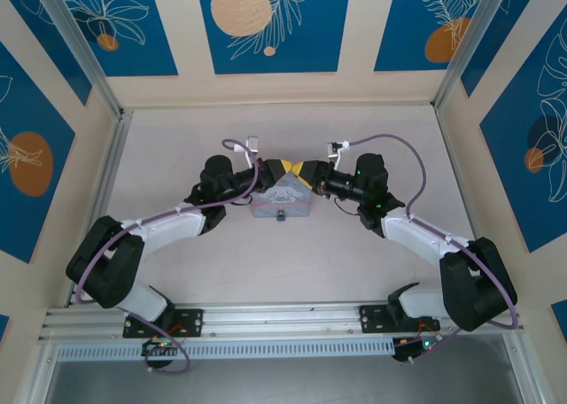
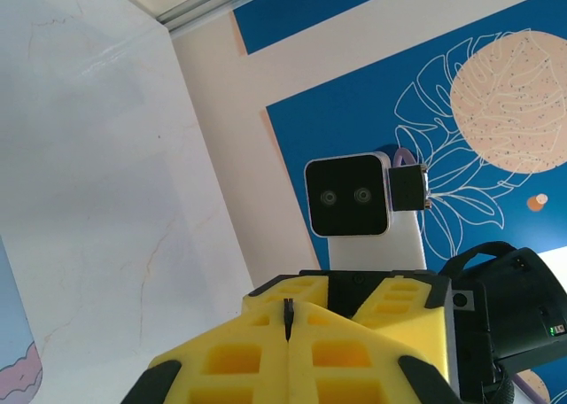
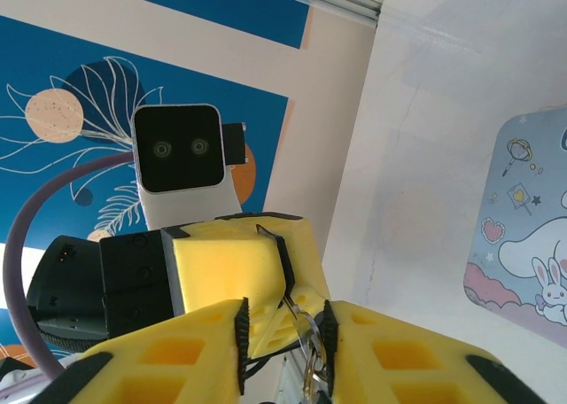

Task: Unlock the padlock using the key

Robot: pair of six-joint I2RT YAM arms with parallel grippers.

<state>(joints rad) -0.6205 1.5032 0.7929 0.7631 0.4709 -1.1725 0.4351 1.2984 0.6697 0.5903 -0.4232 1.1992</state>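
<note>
My two grippers meet tip to tip above the pale blue tin (image 1: 282, 200). The left gripper (image 2: 287, 311) is shut, with a thin dark edge pinched between its pads. In the right wrist view a silver key (image 3: 306, 329) sticks out of the left gripper's (image 3: 239, 253) pad seam. The key's head and ring hang between the fingers of my right gripper (image 3: 283, 333). Those jaws stand apart, and the key lies close to the right-hand pad. The padlock (image 1: 281, 215) is a tiny dark piece at the tin's near side, below both grippers.
The tin with the cartoon-printed lid lies on the white table at the right of the right wrist view. Blue patterned walls and metal rails (image 1: 97, 191) enclose the table on three sides.
</note>
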